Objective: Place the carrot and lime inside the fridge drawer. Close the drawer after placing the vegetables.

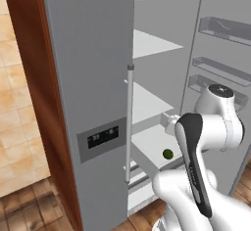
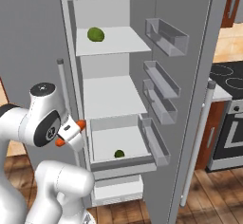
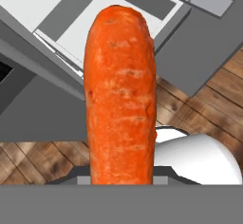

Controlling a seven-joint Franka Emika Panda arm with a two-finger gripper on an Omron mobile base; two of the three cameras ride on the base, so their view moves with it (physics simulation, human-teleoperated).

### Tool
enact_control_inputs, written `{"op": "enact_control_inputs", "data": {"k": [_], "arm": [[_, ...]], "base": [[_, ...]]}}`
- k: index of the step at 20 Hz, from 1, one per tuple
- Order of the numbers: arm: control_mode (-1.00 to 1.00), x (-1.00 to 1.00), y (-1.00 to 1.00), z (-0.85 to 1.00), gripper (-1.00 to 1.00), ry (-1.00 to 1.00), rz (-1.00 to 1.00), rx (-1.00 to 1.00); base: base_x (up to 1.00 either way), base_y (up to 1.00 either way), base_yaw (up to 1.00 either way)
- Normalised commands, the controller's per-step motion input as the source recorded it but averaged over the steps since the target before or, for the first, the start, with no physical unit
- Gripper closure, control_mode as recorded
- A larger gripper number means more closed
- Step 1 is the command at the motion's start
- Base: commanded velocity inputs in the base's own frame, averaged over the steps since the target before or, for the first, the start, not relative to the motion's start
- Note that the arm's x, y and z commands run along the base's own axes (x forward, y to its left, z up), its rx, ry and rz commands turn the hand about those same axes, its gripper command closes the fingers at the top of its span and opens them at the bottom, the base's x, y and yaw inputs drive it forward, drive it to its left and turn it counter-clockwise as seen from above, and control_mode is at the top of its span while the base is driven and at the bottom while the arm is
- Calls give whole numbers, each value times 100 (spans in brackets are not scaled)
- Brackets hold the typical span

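- Carrot (image 3: 119, 95) fills the hand view, clamped tight in the gripper (image 2: 70, 134), left of the open fridge drawer (image 2: 124, 163).
- Lime (image 2: 119, 154) sits inside the drawer.
- Risk: carrot clips the drawer front, or drops onto the floor.

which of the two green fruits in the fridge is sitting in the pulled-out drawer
The lime, the small dark green ball, lies in the open fridge drawer. The larger, lighter green fruit sits on the top shelf.
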Motion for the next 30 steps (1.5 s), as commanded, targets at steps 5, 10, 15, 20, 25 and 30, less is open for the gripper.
{"op": "enact_control_inputs", "data": {"k": [5, 10, 15, 20, 25, 30], "arm": [[100, 0, 0, 0, 100, 0, 0, 0], [100, 0, 0, 0, 100, 0, 0, 0], [100, 0, 0, 0, 100, 0, 0, 0], [-100, 0, -18, 0, 100, 0, -1, 3], [-100, 19, -75, -7, 100, 5, -4, 12], [-100, 27, -35, -24, 100, 13, -2, 2]], "base": [[7, 0, -1], [0, 0, 0], [0, 0, 0], [0, -2, 0], [0, 0, 0], [0, 0, 0]]}}
